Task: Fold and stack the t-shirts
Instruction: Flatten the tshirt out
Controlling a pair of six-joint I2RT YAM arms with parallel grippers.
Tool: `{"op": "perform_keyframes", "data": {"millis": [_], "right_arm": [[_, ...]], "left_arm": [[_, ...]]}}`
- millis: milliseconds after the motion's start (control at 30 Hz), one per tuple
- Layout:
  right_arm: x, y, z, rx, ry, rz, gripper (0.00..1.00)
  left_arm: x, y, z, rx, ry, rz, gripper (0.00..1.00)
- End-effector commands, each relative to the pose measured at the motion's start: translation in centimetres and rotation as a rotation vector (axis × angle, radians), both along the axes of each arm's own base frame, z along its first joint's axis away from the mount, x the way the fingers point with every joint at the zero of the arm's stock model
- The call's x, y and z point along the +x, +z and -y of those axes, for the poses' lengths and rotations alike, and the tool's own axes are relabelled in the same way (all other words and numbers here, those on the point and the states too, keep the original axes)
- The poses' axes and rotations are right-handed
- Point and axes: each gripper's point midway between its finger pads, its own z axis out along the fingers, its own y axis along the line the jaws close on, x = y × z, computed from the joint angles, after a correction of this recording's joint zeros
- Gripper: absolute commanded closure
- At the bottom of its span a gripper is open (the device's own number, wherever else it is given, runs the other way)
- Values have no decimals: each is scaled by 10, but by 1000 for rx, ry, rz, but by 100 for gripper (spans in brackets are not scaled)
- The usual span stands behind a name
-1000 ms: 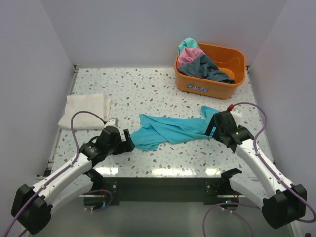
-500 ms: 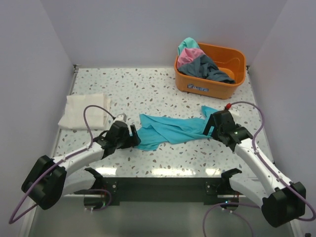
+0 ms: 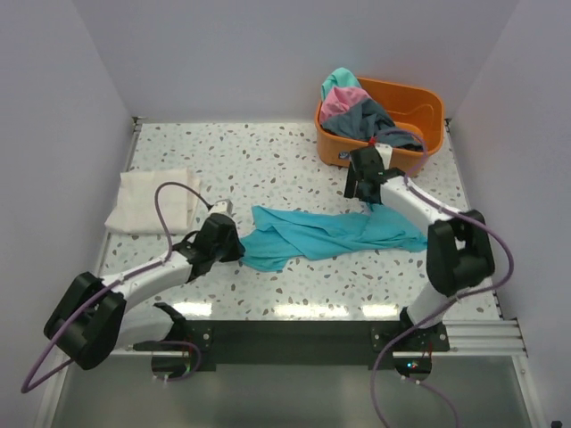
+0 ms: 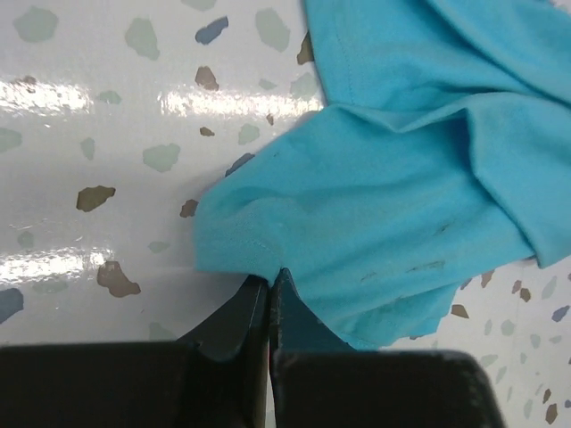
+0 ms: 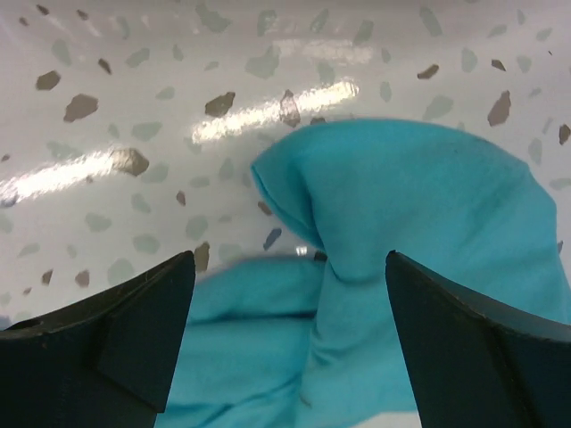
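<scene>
Half the spreading grip is set: left end effector (image 4: 269, 292) pinches the teal t-shirt (image 3: 321, 234) hem, right end effector (image 5: 287, 267) hovers wide open.

Readable text: none in any view.
Tub label: a small pale sticker (image 3: 359, 159) on the front wall of the orange tub (image 3: 401, 163), towards its left end; there are dark marks on it, but the print is too small to read.
Wrist views: no letters, numbers or signs show.
</scene>
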Motion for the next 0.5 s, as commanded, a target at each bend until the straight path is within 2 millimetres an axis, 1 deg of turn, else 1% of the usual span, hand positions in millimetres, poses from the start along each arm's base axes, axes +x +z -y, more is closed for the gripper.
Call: {"op": "perform_keyframes", "data": {"millis": [0, 33, 67, 100, 133, 167, 200, 233, 267, 300, 333, 367, 400, 433, 467], "right_arm": [[27, -19, 12, -140, -47, -42, 10], [37, -14, 14, -155, -73, -24, 12], [40, -19, 15, -168, -81, -33, 14], [43, -31, 17, -183, -90, -53, 18], [46, -34, 16, -178, -99, -51, 21], [47, -41, 15, -164, -97, -65, 25], [48, -47, 16, -156, -102, -73, 35], [48, -56, 14, -149, -102, -94, 43], [46, -59, 15, -150, -105, -103, 49], [44, -62, 17, -155, -124, -109, 56], [40, -64, 21, -169, -136, -111, 62], [39, -64, 24, -172, -145, -108, 71], [41, -62, 26, -155, -158, -88, 99], [35, -54, 27, -146, -160, -69, 100], [35, -44, 28, -137, -165, -37, 100]], "left_arm": [[19, 36, -5, 6, 18, 145, 100], [19, 39, -8, 11, 27, 156, 100], [19, 42, -9, 15, 26, 166, 100], [19, 47, -10, 13, 29, 181, 100], [19, 49, -11, 12, 30, 187, 100], [19, 51, -11, 12, 30, 194, 100], [19, 53, -12, 12, 32, 199, 100], [20, 57, -12, 10, 34, 206, 100], [20, 59, -14, 15, 38, 209, 100], [21, 63, -16, 23, 48, 220, 100], [24, 70, -16, 21, 53, 237, 100], [25, 78, -18, 20, 54, 256, 100], [25, 83, -19, 20, 57, 268, 100], [28, 94, -17, 10, 56, 290, 100], [27, 102, -19, 4, 62, 306, 100]]}}
